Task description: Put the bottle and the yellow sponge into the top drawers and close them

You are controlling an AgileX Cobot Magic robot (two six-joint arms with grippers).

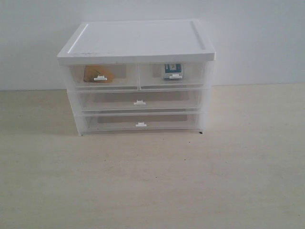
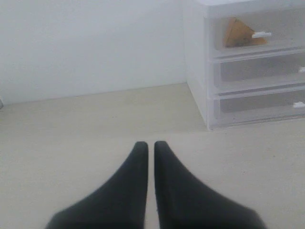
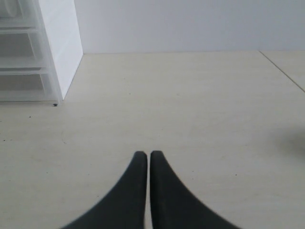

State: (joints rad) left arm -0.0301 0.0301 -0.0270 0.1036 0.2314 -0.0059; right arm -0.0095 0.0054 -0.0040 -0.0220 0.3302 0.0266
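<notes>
While the yellow sponge (image 1: 97, 74) lies in the left of the 2 shut top drawers (image 1: 121, 78), the bottle (image 1: 172, 69) in the right, your left gripper (image 2: 149, 145) and right gripper (image 3: 144, 155) sit clenched, empty, well apart from them.

There's the white cabinet (image 1: 136, 40), flat lid on top, sitting square on the pale wood-grain table (image 1: 152, 186) with the plain white wall (image 1: 257, 38) behind it. Down the front are two full-width clear drawers, the middle drawer (image 1: 109, 99) and the bottom drawer (image 1: 109, 121), both pushed in flush, each with a small white clip handle at centre. In the right wrist view, a thin seam (image 3: 283, 71) crosses the tabletop.
</notes>
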